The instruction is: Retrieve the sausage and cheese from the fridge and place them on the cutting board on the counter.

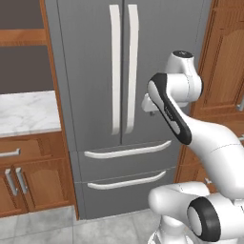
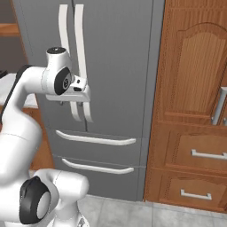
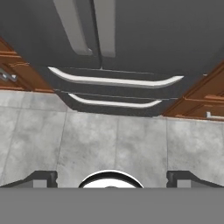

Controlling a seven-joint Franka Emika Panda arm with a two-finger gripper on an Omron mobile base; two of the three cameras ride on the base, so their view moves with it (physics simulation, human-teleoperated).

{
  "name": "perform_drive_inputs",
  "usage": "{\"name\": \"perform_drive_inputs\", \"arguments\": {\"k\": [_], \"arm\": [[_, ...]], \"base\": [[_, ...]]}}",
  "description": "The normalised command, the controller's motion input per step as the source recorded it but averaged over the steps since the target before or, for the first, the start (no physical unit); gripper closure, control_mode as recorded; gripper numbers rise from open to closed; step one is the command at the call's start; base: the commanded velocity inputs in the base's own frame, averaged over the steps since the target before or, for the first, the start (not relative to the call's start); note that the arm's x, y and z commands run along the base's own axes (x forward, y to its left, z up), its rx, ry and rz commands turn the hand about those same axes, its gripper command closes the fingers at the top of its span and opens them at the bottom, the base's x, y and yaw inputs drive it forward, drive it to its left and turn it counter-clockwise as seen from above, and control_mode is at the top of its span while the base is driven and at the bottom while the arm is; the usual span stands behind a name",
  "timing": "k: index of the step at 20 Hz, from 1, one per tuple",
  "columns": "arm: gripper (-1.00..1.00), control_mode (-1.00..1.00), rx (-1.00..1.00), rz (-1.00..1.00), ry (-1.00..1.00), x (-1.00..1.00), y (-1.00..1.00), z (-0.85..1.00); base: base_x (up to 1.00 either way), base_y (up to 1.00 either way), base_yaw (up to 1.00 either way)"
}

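Kitchen corner with wooden cabinets and a tiled floor

Brown wooden cabinets stood on the right, with silver bar handles on the drawers. Lower cabinets were on the left. The floor was of grey tiles, evenly lit.

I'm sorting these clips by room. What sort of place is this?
A simulated home kitchen, most likely: a grey French-door fridge with both doors shut, a marble counter over wooden cabinets, and a tiled floor.

One fridge with two door handles, two drawers, one counter.
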Motion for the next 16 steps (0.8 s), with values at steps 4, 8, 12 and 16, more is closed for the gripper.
{"name": "perform_drive_inputs", "arguments": {"k": [4,8,12,16], "arm": [[-1.0,1.0,0.0,0.0,0.0,0.0,0.0,0.0],[-1.0,1.0,0.0,0.0,0.0,0.0,0.0,0.0],[-1.0,1.0,0.0,0.0,0.0,0.0,0.0,0.0],[-1.0,1.0,0.0,0.0,0.0,0.0,0.0,0.0]], "base": [[-0.07,0.0,0.0],[0.0,0.0,0.0],[0.0,0.0,0.0],[0.0,0.0,0.0]]}}
